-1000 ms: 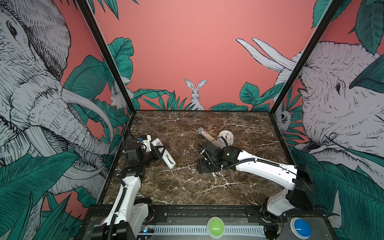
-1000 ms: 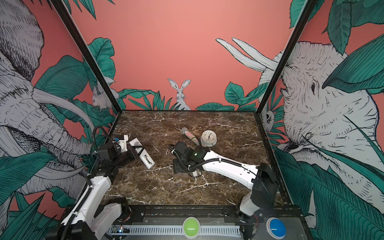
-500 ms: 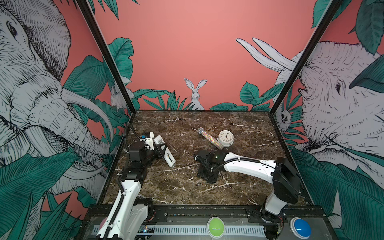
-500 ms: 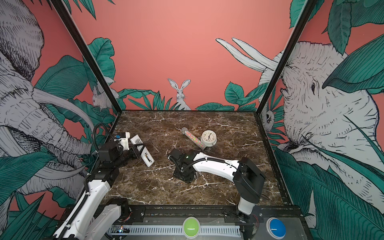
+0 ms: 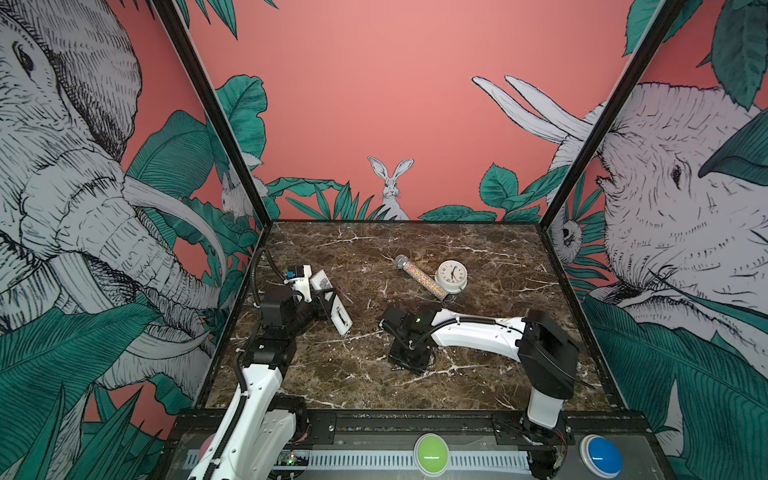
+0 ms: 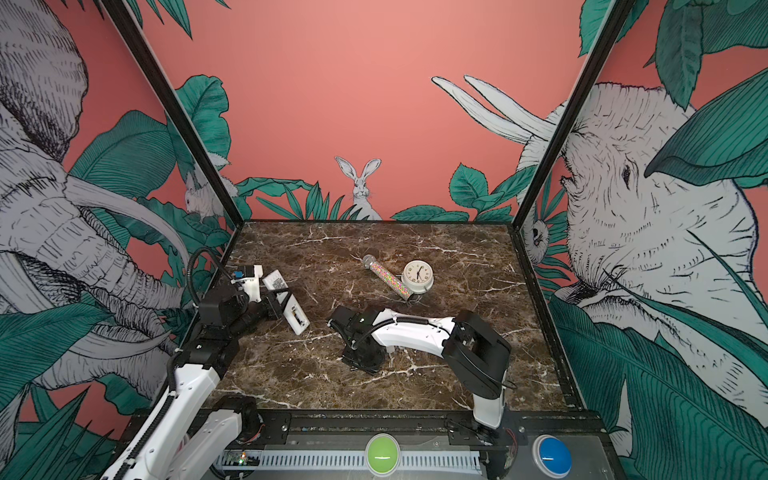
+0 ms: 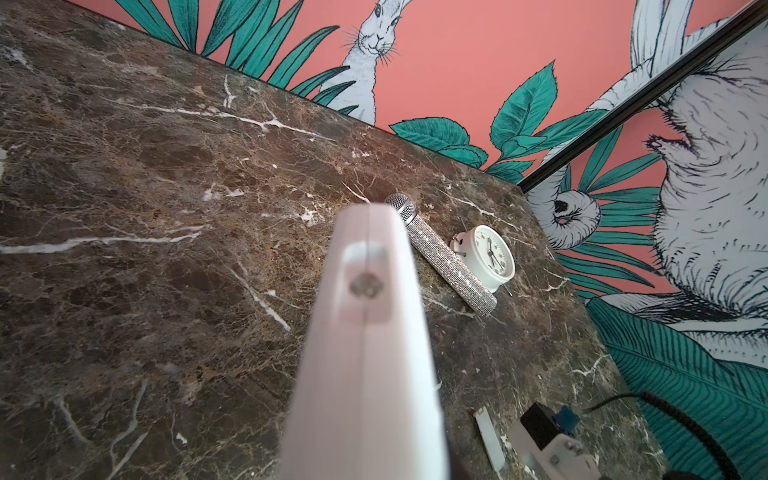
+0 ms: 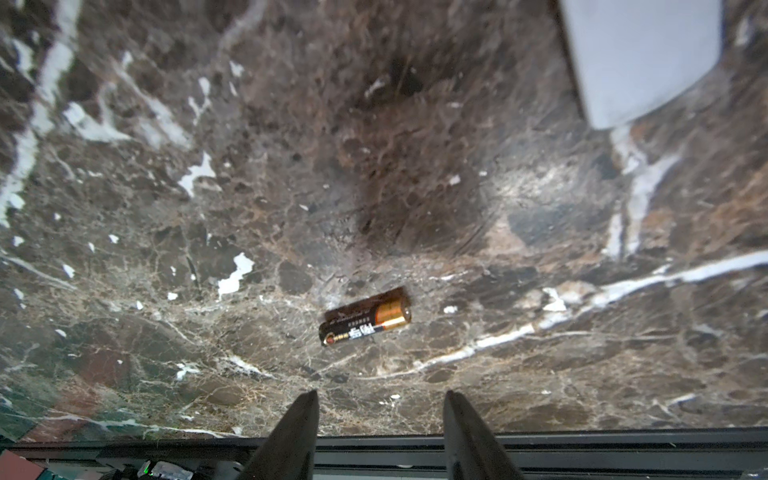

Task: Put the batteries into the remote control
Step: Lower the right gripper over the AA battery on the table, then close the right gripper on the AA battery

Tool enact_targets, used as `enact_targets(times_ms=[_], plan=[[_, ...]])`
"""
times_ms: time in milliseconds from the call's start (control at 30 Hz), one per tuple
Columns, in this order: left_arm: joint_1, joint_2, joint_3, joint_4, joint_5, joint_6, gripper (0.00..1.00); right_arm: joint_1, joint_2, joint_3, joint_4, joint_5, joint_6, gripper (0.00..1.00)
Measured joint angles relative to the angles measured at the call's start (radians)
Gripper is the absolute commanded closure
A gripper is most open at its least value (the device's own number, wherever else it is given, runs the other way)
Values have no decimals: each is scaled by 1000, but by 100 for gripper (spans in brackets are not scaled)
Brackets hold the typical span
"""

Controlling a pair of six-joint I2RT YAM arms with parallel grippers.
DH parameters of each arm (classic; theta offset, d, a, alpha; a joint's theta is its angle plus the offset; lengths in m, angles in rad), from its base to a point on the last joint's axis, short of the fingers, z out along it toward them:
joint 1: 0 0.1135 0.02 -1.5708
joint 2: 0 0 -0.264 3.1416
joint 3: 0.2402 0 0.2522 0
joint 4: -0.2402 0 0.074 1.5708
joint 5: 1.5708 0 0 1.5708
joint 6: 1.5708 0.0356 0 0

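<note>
My left gripper [image 5: 323,300] is shut on the remote control [image 5: 341,319], a slim white bar held by its middle well above the marble at the left, in both top views [image 6: 296,314]. In the left wrist view the remote [image 7: 365,332] fills the middle, blurred, and hides the jaws. One battery [image 8: 365,322], dark with a gold end, lies alone on the marble. My right gripper [image 8: 380,409] hangs open just short of it, fingers apart with nothing between them. From above, the right gripper [image 5: 409,358] points down at mid-table and hides the battery.
A glittery microphone-shaped tube [image 5: 420,277] lies against a round white clock [image 5: 451,274] at the back of the table. A small white strip [image 7: 490,438] lies on the marble near the right gripper. Green [image 5: 431,454] and blue [image 5: 600,455] buttons sit on the front rail.
The right arm has swung toward the front and lowered its gripper over the marble, and its jaws have narrowed. The left arm has shifted slightly, still holding the remote.
</note>
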Motion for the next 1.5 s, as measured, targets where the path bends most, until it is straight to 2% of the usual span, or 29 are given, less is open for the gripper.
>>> enact_targets(times_ms=[800,1133,1300,1500], plan=[[-32,3,-18,-29,-33,26,100,-16,92,50,32,-12,7,50],[-37,8,-18,-30,-34,28,100,-34,102,24,56,-14,5,53],[-38,13,-18,-30,-36,31,100,-48,108,22,53,-34,-2,59],[-38,19,-18,-29,-41,32,100,-58,125,43,24,-37,-34,76]])
